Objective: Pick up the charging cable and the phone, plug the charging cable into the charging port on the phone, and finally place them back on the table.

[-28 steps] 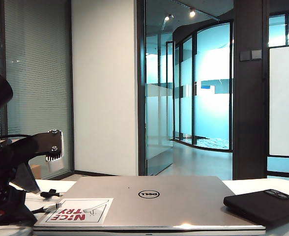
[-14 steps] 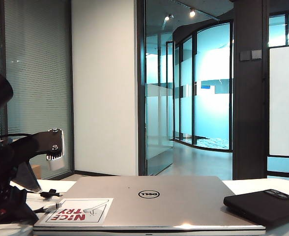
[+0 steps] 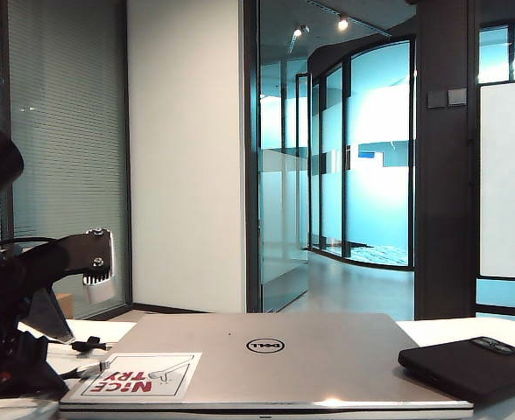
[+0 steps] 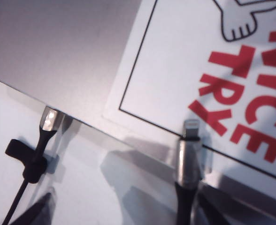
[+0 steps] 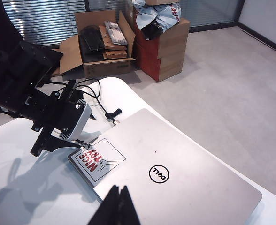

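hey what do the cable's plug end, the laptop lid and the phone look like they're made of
Charging cable: the plug sleeve looks like polished metal, silvery with bright glints, and the boot behind it like matte black rubber or plastic.
Laptop: the lid seems brushed aluminium, a satin silver with a soft sheen; its sticker looks like glossy paper.
Phone: matte black, likely plastic or a rubbery case; it shows hardly any reflection.

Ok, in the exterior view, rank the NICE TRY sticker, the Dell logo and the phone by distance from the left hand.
From the left hand, far left:
1. NICE TRY sticker, laptop's left corner.
2. Dell logo, lid centre.
3. phone, far right.
The right hand is outside that view.
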Controlling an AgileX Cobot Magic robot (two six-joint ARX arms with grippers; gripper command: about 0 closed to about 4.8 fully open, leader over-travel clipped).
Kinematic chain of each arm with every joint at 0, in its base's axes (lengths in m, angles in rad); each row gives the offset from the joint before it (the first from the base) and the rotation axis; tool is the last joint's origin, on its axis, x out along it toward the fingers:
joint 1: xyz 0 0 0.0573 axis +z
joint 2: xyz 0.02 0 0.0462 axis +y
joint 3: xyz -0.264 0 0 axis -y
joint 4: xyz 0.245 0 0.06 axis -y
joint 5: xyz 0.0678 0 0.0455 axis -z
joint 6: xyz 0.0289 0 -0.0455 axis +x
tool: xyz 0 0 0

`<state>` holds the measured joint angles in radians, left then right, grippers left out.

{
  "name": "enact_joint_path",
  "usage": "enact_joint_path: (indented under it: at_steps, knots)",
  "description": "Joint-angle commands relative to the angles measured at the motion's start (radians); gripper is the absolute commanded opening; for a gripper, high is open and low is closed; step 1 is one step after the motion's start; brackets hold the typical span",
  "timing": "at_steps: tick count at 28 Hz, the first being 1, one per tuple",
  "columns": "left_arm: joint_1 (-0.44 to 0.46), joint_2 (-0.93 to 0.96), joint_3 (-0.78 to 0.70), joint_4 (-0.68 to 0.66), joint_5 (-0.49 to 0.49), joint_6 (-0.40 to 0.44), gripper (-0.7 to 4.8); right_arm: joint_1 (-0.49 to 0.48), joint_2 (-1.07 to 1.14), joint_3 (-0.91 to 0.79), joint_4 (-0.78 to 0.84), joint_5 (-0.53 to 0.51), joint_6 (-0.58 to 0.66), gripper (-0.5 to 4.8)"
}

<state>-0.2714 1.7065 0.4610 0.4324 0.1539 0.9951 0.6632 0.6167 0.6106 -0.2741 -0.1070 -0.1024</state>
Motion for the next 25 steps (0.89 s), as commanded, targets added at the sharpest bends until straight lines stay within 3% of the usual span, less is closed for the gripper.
enact_joint_path:
  at_steps: [1, 7, 25]
  knots:
    - [0.0, -0.001, 0.003, 0.009, 0.007, -0.001, 3.67, 0.001, -0.003, 0.005, 0.025, 0.001, -0.004, -0.05]
    - [0.0, -0.001, 0.003, 0.002, 0.008, -0.001, 3.33, 0.001, -0.003, 0.005, 0.025, 0.001, -0.003, -0.05]
    - [-0.014, -0.001, 0.003, -0.026, 0.008, 0.0, 3.23, 0.001, -0.003, 0.005, 0.047, 0.001, -0.003, -0.05]
